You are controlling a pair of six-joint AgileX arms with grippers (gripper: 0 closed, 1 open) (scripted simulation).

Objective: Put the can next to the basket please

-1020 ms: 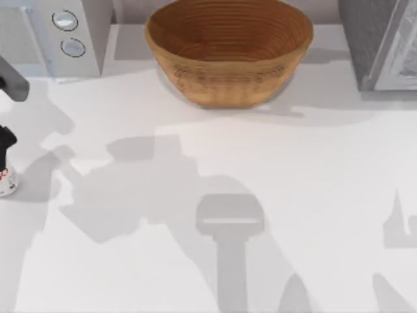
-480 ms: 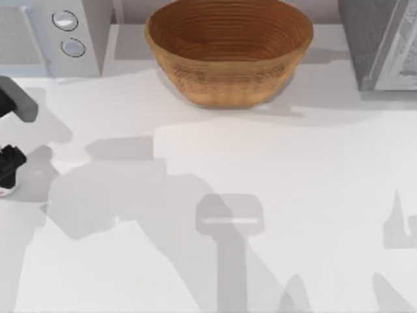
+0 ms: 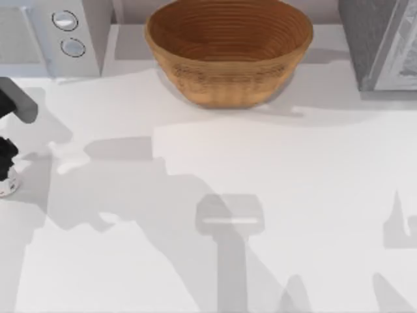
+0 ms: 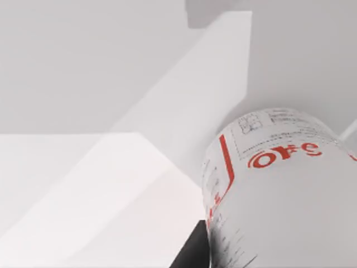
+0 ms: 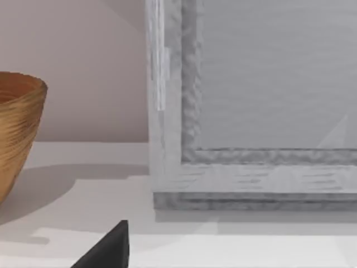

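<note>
The can [image 3: 6,187], white with red lettering, stands at the far left edge of the table. In the left wrist view the can [image 4: 279,190] looms very close, its printed side facing the camera. My left gripper [image 3: 5,158] is right over the can and shut on it, with one dark finger [image 4: 192,258] pressed against its side. The basket [image 3: 228,55], wide, orange-brown and ribbed, sits at the back centre, far to the right of the can. Its wall [image 5: 17,128] also appears in the right wrist view. A dark tip of my right gripper [image 5: 109,251] shows low in that view.
A white appliance with two round knobs [image 3: 65,32] stands at the back left. A grey box-like appliance [image 3: 381,42] stands at the back right, and its framed front [image 5: 251,111] is close to the right wrist camera. Arm shadows cross the bare white table [image 3: 293,195].
My left gripper dropped onto the can, hiding most of it, then shifted slightly back, so more of the can shows. The can stays at the left edge. The arm's shadow shifted.
</note>
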